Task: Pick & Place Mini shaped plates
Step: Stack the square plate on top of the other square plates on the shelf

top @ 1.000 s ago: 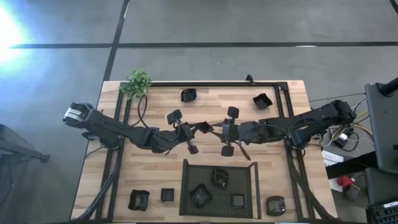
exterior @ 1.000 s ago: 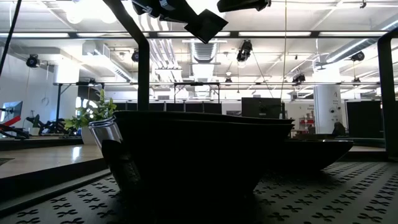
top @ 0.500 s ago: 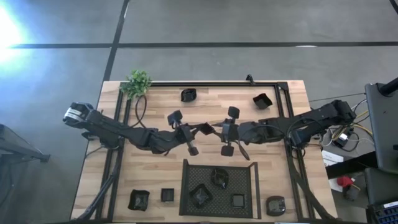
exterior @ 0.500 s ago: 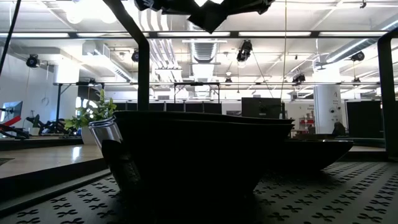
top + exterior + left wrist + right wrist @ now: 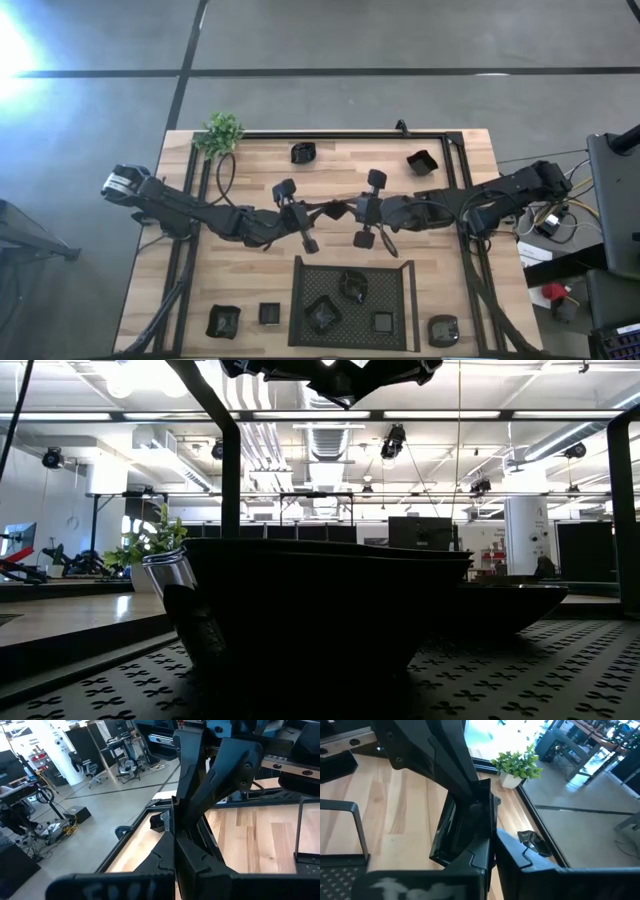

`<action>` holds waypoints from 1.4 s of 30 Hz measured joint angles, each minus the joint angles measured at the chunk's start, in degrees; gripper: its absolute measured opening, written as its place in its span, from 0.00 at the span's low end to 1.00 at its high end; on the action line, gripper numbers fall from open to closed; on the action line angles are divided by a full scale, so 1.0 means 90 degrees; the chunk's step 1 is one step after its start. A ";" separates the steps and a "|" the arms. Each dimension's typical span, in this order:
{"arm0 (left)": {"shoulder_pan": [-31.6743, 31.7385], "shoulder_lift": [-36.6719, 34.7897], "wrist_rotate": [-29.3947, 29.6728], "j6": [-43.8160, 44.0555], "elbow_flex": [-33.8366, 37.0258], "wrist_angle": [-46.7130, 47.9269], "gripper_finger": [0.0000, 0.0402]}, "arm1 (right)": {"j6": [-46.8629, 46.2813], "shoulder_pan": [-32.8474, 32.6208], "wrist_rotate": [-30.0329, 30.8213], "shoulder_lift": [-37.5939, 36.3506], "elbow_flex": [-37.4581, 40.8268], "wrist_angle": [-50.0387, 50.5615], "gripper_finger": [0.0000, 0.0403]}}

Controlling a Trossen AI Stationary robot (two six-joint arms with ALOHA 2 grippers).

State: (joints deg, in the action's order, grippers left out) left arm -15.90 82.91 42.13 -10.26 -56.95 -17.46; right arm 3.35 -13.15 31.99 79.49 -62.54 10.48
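Handover mid-air above table centre, behind mesh tray. Left gripper clamped on mini plate, held edge-up for transfer. Right gripper pinched onto same plate's opposite rim. Other plates in tray and scattered on tabletop.

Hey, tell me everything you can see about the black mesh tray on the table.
The mesh tray is a black rectangle with a floor perforated in a cross pattern, low walls and an upright bar handle at each short end. It looks like metal. It lies flat on the wooden table, midway along the edge opposite the plant. Three mini shaped plates sit inside it.
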 joint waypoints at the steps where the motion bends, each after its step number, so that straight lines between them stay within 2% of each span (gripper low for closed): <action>1: 0.0000 0.0000 0.0000 0.0002 0.0000 0.0006 0.00 | -0.0004 0.0000 0.0000 0.0002 0.0000 0.0001 0.04; 10: -0.0002 0.0000 -0.0027 0.0036 0.0000 0.0036 0.01 | -0.0043 -0.0002 -0.0026 -0.0001 0.0000 0.0004 0.03; 22: -0.0002 0.0000 -0.0092 0.0206 0.0000 0.0059 0.16 | -0.0038 -0.0007 -0.0085 -0.0001 0.0000 -0.0007 0.03; 34: -0.0002 -0.0108 -0.0056 0.0211 -0.0002 0.0105 0.18 | -0.0055 -0.0007 -0.0083 -0.0102 0.0000 0.0041 0.03; 42: -0.0137 -0.0505 0.0000 0.0213 -0.0005 0.0509 0.18 | -0.0585 -0.0010 -0.0069 -0.0433 0.0000 0.0550 0.03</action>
State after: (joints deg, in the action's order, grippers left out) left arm -17.13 78.37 42.13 -8.34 -56.99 -12.88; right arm -1.92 -13.23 31.37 75.60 -62.54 15.43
